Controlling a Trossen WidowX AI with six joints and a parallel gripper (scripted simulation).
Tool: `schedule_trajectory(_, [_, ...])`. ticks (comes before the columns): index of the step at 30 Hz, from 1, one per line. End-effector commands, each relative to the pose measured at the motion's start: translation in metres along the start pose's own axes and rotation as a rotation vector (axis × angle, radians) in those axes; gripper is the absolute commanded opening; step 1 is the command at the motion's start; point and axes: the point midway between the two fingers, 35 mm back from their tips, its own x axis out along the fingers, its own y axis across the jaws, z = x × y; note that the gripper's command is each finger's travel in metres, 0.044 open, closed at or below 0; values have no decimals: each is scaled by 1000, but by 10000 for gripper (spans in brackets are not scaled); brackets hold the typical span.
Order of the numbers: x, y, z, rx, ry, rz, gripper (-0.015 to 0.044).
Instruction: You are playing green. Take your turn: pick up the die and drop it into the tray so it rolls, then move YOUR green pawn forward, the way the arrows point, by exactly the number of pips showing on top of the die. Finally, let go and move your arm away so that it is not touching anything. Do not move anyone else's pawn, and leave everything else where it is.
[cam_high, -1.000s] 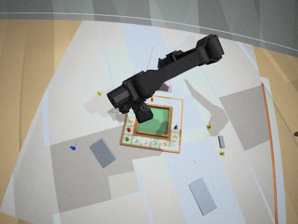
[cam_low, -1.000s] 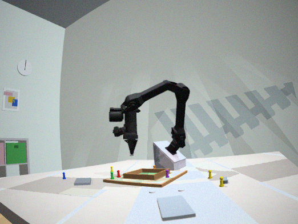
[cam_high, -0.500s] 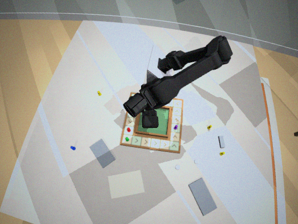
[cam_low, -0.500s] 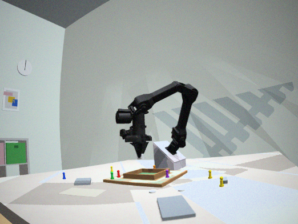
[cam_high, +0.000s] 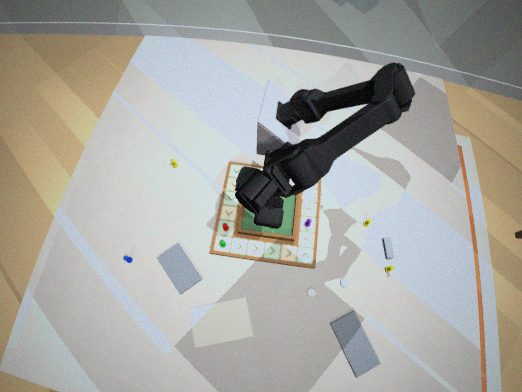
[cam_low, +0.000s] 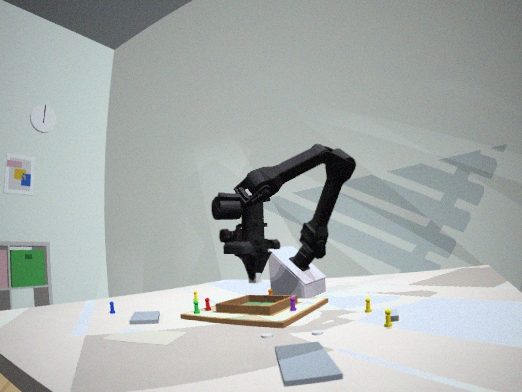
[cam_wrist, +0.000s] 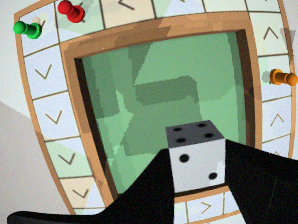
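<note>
My gripper (cam_wrist: 193, 151) (cam_low: 256, 276) is shut on the white die (cam_wrist: 194, 163) (cam_low: 257, 276) and holds it some way above the green-felt tray (cam_wrist: 153, 90) (cam_high: 288, 214) (cam_low: 255, 303), over its near edge in the wrist view. In the top view the arm hides the die. The tray sits in the middle of the square board (cam_high: 250, 248) (cam_low: 300, 313), which has a track of arrow squares. The green pawn (cam_high: 222, 243) (cam_low: 196, 308) (cam_wrist: 28, 28) stands on a corner square. The red pawn (cam_high: 225, 227) (cam_low: 207, 304) (cam_wrist: 71, 10) stands on the square beside it.
A purple pawn (cam_high: 308, 222) (cam_low: 293, 303) and an orange pawn (cam_wrist: 285, 78) (cam_low: 270, 291) stand on other track squares. Yellow pawns (cam_high: 173, 162) (cam_high: 367, 222) (cam_high: 389, 269) and a blue pawn (cam_high: 128, 259) stand off the board. Grey slabs (cam_high: 179, 267) (cam_high: 355, 342) lie on the table. The arm's white wedge base (cam_low: 295, 277) stands behind the board.
</note>
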Motion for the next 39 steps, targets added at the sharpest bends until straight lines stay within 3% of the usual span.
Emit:
schedule_trajectory(1, [5, -5, -1, 4, -86, -41, 0])
schedule_trajectory(12, [13, -10, 2, 9, -441, -93, 0])
schedule_trajectory(23, [13, -8, 2, 11, -776, 7, 0])
schedule_trajectory(31, [-24, 1, -25, 11, -795, 19, 0])
schedule_trajectory(39, [-23, 0, -25, 5, -789, 22, 0])
